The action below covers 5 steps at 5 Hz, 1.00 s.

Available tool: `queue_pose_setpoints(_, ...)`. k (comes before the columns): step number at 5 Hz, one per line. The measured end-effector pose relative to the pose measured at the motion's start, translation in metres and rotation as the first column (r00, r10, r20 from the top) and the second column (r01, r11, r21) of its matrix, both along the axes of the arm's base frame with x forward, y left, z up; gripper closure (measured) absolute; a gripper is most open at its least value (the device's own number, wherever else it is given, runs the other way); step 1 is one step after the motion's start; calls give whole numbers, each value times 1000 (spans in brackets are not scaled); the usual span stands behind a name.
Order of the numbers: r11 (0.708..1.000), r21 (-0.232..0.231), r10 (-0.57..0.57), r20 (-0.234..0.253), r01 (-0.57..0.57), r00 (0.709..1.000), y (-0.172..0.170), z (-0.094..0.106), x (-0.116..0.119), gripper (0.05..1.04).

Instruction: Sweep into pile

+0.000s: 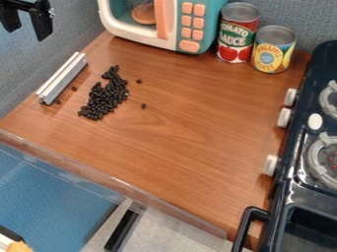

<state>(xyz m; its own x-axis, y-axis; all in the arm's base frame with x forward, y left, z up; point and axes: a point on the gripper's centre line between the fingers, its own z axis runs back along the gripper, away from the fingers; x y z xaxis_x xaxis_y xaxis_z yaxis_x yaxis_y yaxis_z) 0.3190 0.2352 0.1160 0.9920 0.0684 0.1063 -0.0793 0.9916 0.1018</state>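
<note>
In the camera view, the small, dark black beans lie on the brown counter in a dense, ragged patch, tapering at the far end, with a few strays around it, near a silver, grooved bar. The pincer hangs at upper left, its fingers apart.

"What's the desk made of?"

"Wood, by its grain, smooth with a soft sheen. Clear, glossy plastic edges its near side."

"And at the far end?"

"A smooth plastic toy microwave, then two food cans to its right, shiny metal rims round paper labels."

"The grooved bar on the left?"

"Silvery metal. The black beans beside it look slightly glossy."

"The toy stove, right?"

"Glossy black plastic. The wall looks like rough, matt cloth."
</note>
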Motion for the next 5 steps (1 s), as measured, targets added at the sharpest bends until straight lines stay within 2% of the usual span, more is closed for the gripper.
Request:
queue_pose_setpoints(1, 1000, -31, 2, -38, -3, 999, -2, -19, -2, 83)
queue_pose_setpoints(2, 999, -34, 18, -34, -20, 999, -2, -26, -1, 83)
queue_pose_setpoints(5, 999, 26, 47, -20, -46, 999, -19, -52, 5, 83)
